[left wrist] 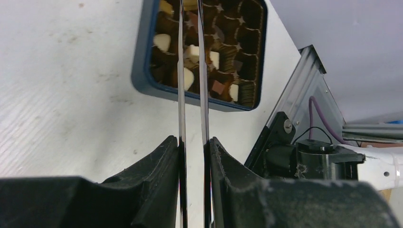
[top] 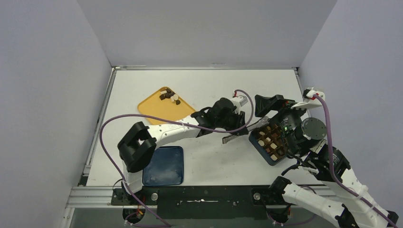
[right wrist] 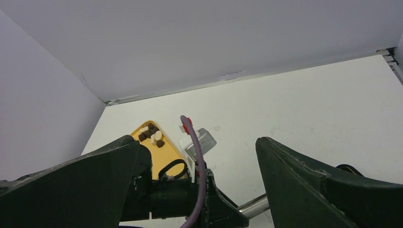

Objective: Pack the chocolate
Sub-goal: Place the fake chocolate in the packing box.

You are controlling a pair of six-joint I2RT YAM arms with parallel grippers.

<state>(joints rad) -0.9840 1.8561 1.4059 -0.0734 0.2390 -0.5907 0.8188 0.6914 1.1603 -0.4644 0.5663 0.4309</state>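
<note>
Tongs (left wrist: 181, 95) clenched in left jaws | long axis aimed at chocolate (left wrist: 188, 78) in blue box (left wrist: 142, 71) | right jaws released

Tongs (left wrist: 181, 95): one pair is counted, clamped in the left gripper (left wrist: 194, 147).
Compartment box (left wrist: 141, 71): one, ahead of it.
Yellow tray (top: 157, 110): one.
Blue lid (top: 164, 167): one.
Chocolate pieces (top: 169, 97): many; no exact count can be made.

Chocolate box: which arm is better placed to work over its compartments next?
Left. The left tool grips the metal tongs, whose tips reach over the chocolate box. The right tool stands open and empty.
</note>
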